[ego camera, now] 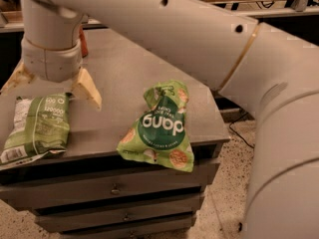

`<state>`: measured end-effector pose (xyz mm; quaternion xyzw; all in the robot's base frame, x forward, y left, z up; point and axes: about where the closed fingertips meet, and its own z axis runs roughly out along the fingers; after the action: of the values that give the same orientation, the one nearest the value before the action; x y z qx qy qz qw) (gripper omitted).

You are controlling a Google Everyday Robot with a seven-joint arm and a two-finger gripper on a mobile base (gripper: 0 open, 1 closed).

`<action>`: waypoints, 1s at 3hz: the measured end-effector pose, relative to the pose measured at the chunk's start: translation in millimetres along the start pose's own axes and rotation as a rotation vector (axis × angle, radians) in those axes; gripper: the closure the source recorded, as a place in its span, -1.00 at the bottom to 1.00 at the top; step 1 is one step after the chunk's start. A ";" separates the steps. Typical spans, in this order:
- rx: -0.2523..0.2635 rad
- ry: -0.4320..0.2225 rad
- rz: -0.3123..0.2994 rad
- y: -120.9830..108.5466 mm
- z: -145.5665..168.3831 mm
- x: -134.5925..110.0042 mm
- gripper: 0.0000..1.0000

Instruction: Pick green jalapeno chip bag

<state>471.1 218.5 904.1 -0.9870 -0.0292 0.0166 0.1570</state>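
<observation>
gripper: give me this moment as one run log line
gripper open, holding nothing, above far end of jalapeno bag | jalapeno bag flat on table near front edge | dang bag overhangs front edge | pick: not yet done

The olive green jalapeno chip bag [37, 128] lies flat at the bench [124, 78] front-left corner; the gripper [54, 89] hovers spread over its rear edge.

Looks like a lab or workshop: a grey bench [149, 68] with drawers [114, 189] directly below the spread jaws, a speckled hard floor [224, 193], and a loose cable [245, 131] well off to their side.
</observation>
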 end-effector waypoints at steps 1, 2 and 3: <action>-0.032 -0.002 -0.070 -14.1 29.7 -4.7 -1.00; -0.066 0.021 -0.112 -26.4 55.0 -8.0 -0.72; -0.103 0.053 -0.143 -33.6 73.8 -12.3 -0.25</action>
<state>454.0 272.4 844.7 -0.9893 -0.0963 -0.0225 0.1074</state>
